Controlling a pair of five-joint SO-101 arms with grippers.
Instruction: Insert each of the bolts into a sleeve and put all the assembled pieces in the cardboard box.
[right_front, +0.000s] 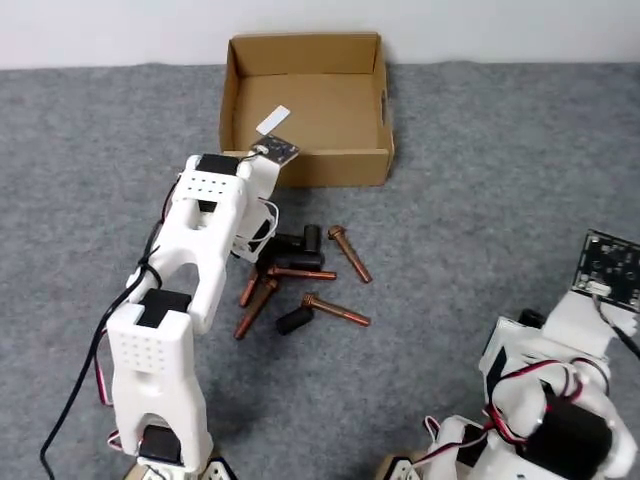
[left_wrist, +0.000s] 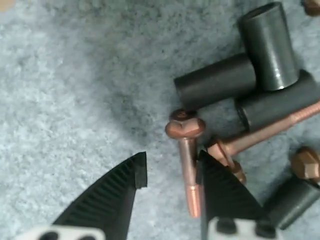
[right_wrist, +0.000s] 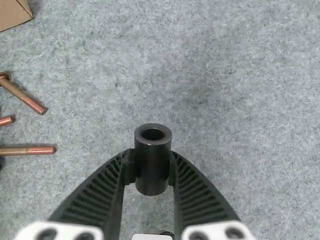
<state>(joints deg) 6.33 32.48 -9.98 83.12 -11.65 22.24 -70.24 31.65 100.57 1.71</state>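
— While the left gripper (left_wrist: 170, 167) is hanging over the pile (right_front: 300, 280) with its ribbed black fingers spread, what is sitting between them?
— A copper-coloured bolt (left_wrist: 189, 165), with a flanged hex head and a threaded tip, is lying on the grey felt mat (left_wrist: 75, 75). It is lying right against one finger (left_wrist: 220, 195), and the other finger is standing clear of it.
— And beside it?
— Smooth dark sleeves (left_wrist: 215, 82), plain hollow cylinders, are huddling together and touching. A second bolt (left_wrist: 265, 129) is lying against them.
— Where is that pile sitting?
— Bolts and sleeves are lying crossed around the middle of the mat, a little toward its left edge, under the left arm (right_front: 215, 215).
— What is the right gripper (right_wrist: 151, 167) doing?
— It is pinching a matte black sleeve (right_wrist: 152, 150) from both sides, with the open bore facing the wrist camera and bare felt behind it. The right arm (right_front: 550, 350) is sitting folded by the mat's near right corner.
— And the container?
— The cardboard box (right_front: 310, 165), brown and open-topped, is standing at the middle of the far edge with its plain floor showing. A small white slip (right_front: 272, 120) is showing over that floor. I cannot tell whether it is lying inside or belongs to the arm, and any marks on it are too small to read.
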